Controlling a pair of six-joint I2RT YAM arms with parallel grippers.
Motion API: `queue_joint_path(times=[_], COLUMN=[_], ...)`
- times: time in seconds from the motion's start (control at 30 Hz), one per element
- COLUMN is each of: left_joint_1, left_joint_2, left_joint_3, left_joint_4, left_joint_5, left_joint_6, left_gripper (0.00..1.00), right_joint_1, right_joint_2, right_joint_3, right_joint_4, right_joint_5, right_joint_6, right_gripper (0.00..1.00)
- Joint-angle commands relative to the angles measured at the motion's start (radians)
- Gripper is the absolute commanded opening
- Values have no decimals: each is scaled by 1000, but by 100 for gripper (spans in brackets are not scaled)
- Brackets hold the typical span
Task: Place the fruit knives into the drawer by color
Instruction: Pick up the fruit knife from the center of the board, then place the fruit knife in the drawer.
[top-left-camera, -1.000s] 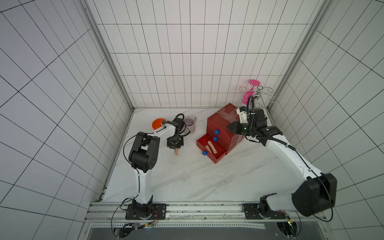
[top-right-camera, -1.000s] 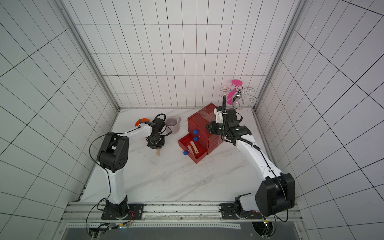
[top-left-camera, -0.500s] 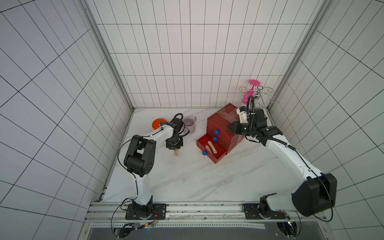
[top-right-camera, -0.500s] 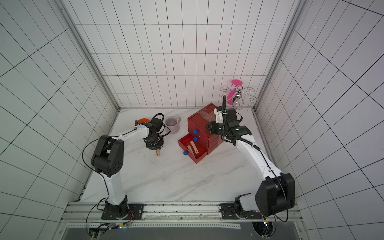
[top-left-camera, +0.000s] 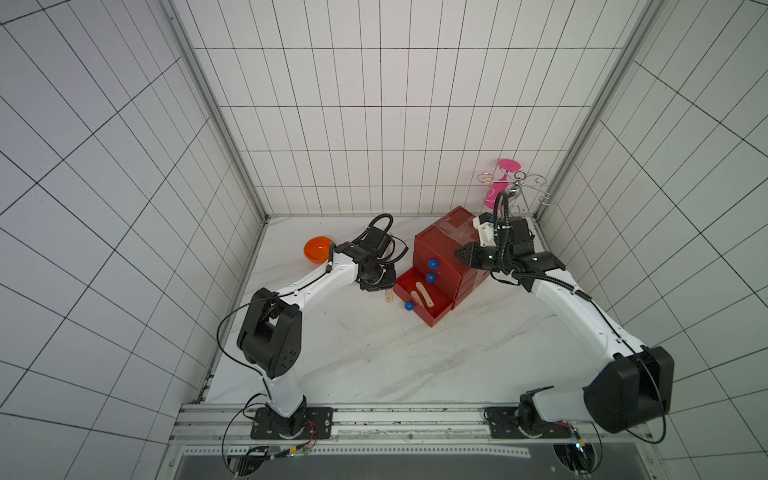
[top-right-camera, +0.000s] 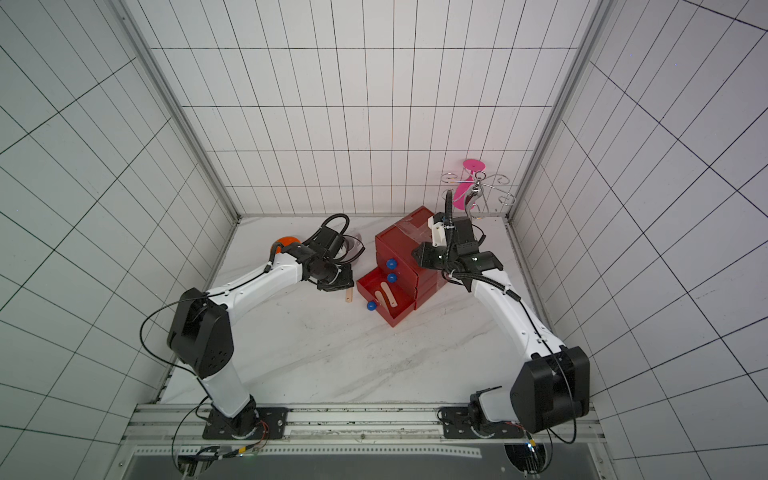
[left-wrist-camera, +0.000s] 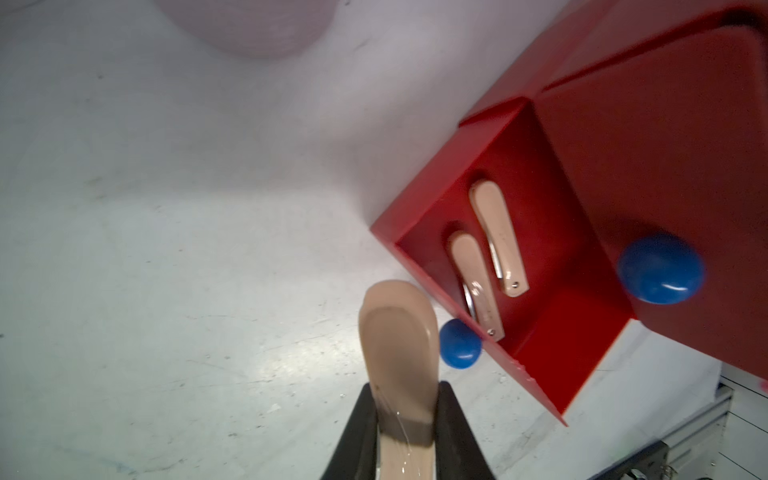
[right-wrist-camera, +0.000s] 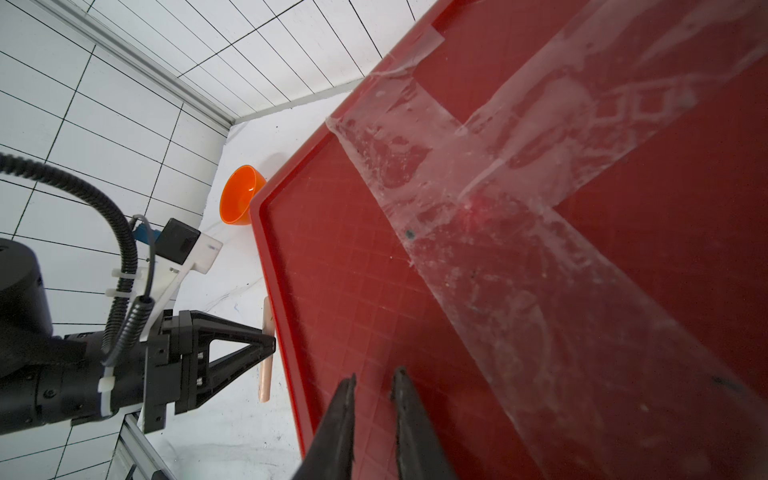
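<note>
Fruit knife (left-wrist-camera: 399, 345), peach-pink, is clamped in my left gripper (left-wrist-camera: 406, 390), just left of the open drawer (left-wrist-camera: 665, 145). My right gripper (right-wrist-camera: 376, 374) is narrowly apart and empty over the drawer's top.

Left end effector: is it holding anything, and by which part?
Yes, the left end effector pinches a peach-pink fruit knife around its middle; both its ends stick out free.

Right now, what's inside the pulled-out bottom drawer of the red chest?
Two peach-pink fruit knives lie side by side in the bottom drawer. Its rear part is covered by the upper drawers, so anything there is unseen.
</note>
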Motion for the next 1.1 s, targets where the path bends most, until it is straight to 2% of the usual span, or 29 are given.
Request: queue_joint_path(times=[0.0,0.27,0.6,1.07], left_joint_1=[-22,-77,-100,-112], left_joint_2=[-20,42,89,135], left_joint_3=[37,55,29,-10], left_joint_4=[105,182,286,334], left_joint_5=[58,65,60,41], left_joint_6=[-83,-153,-227,-254], left_gripper=[18,18,18,18], right_joint_1=[15,15,14,13], right_joint_2=[96,88,86,88], right_joint_3=[-146,-148,-154,-149], right_joint_4=[-407,-408,-409,-419], right_joint_5=[10,11,11,15], right_joint_6=[11,11,8,5], right_gripper=[21,21,21,21])
